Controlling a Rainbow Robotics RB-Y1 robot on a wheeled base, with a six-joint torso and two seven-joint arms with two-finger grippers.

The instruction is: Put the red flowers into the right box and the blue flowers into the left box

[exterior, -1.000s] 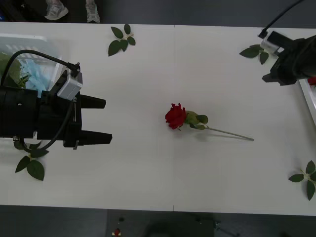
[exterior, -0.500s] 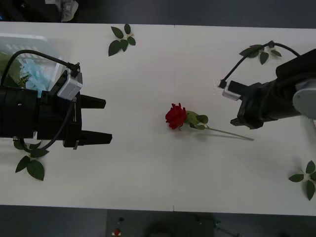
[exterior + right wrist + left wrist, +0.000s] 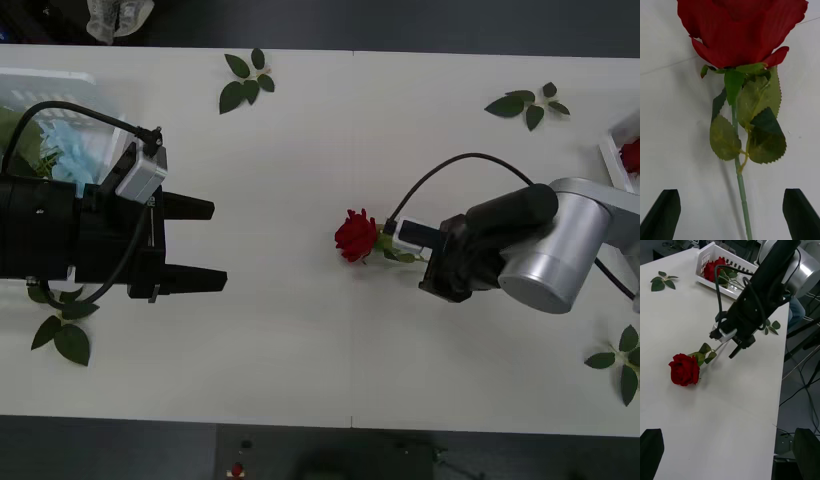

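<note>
One red flower [image 3: 355, 236] lies on the white table's middle, head to the left and stem to the right. My right gripper [image 3: 440, 270] hangs over its stem just behind the leaves. In the right wrist view the black fingers [image 3: 662, 213] stand open on either side of the stem [image 3: 741, 187], below the rose head [image 3: 741, 30]. My left gripper [image 3: 215, 245] waits open at the left, beside the left box [image 3: 50, 80] holding blue flowers [image 3: 70, 150]. The right box [image 3: 722, 270] at the far right holds red flowers [image 3: 713, 268].
Loose green leaf sprigs lie at the back left [image 3: 245, 80], back right [image 3: 525, 105], front left [image 3: 60, 330] and front right [image 3: 620, 360]. The right arm's black cable [image 3: 440, 170] loops above the rose.
My right arm has swung from the right box at the far right across to the rose's stem in the middle. The left arm and the rose have not moved.
</note>
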